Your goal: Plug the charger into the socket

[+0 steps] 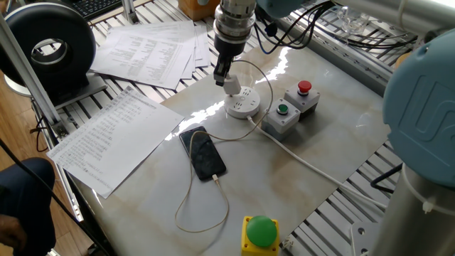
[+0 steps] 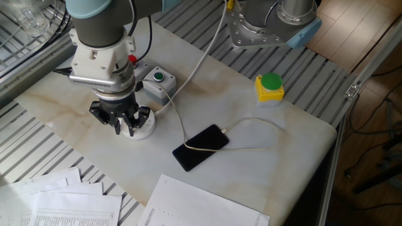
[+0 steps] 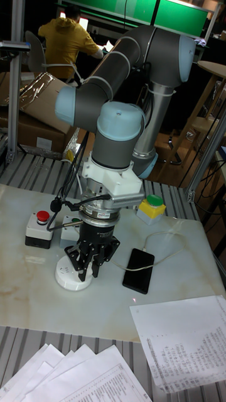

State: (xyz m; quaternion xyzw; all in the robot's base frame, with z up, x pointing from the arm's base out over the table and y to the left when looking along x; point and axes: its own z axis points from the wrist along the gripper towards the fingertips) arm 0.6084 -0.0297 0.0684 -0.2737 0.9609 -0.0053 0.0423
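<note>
one charger (image 1: 231, 84) in closed fingers (image 1: 220, 72) overhangs the socket (image 1: 242, 104) rim.
</note>
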